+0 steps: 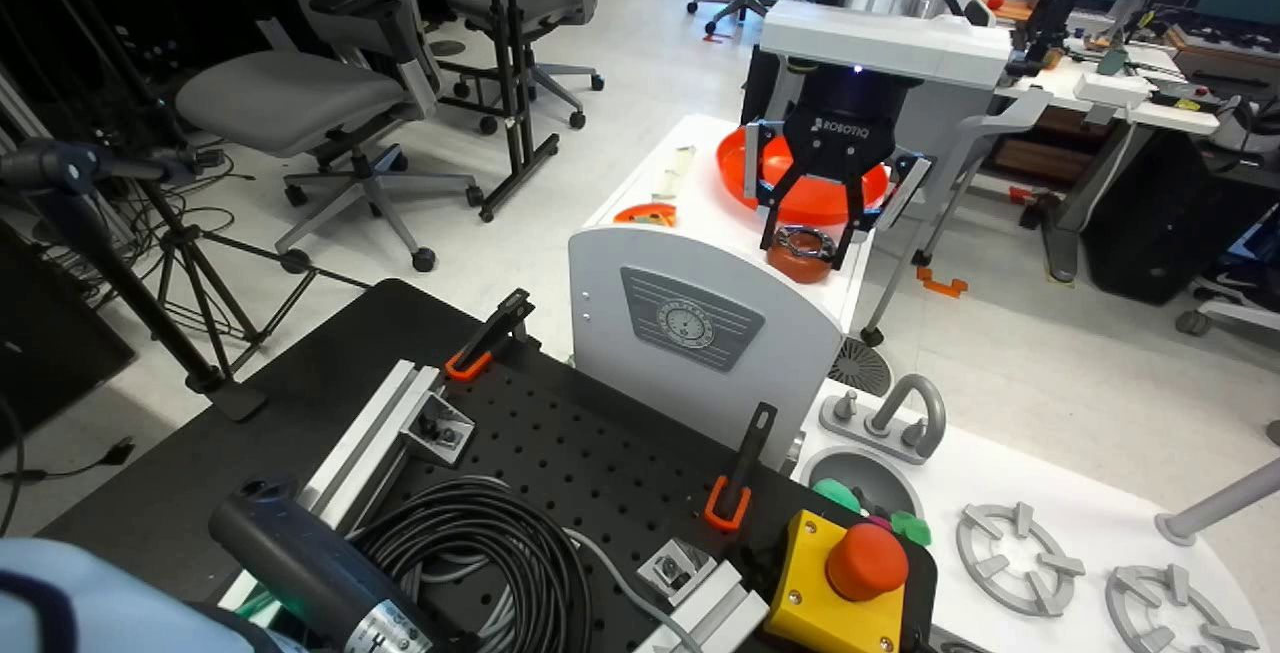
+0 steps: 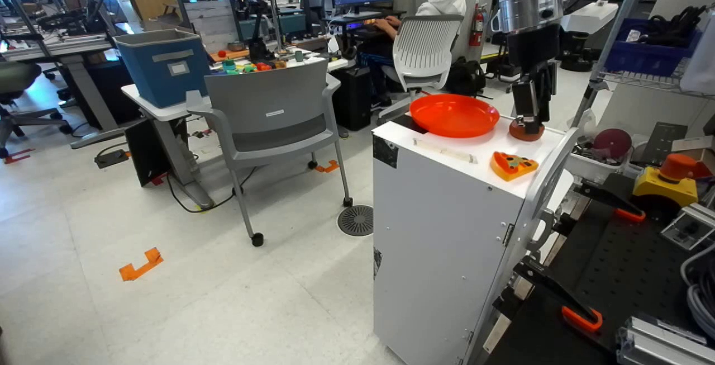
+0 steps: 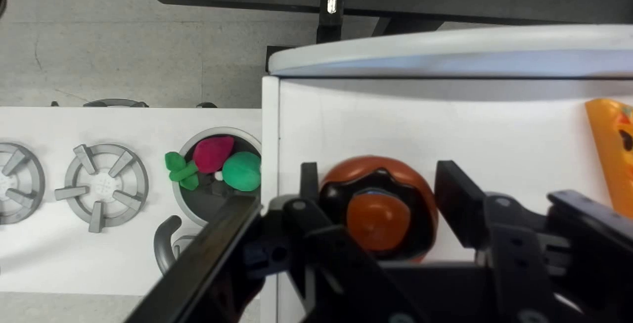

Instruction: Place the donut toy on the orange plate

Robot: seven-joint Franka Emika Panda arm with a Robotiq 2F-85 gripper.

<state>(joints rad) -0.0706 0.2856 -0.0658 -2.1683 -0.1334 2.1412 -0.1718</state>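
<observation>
The donut toy is round and reddish brown with a dark glaze. It sits flat on the white cabinet top and also shows in an exterior view and the wrist view. My gripper is low over it, fingers apart, one on each side of the toy. In the wrist view the gripper has its fingertips very close to the toy's sides; whether they touch is unclear. The orange plate lies beside the toy, partly behind the gripper in an exterior view. It is out of the wrist view.
A pizza slice toy lies on the same top, also in the wrist view. A raised grey panel edges the top. Beside it is a lower play stove with a sink holding plush vegetables and a faucet.
</observation>
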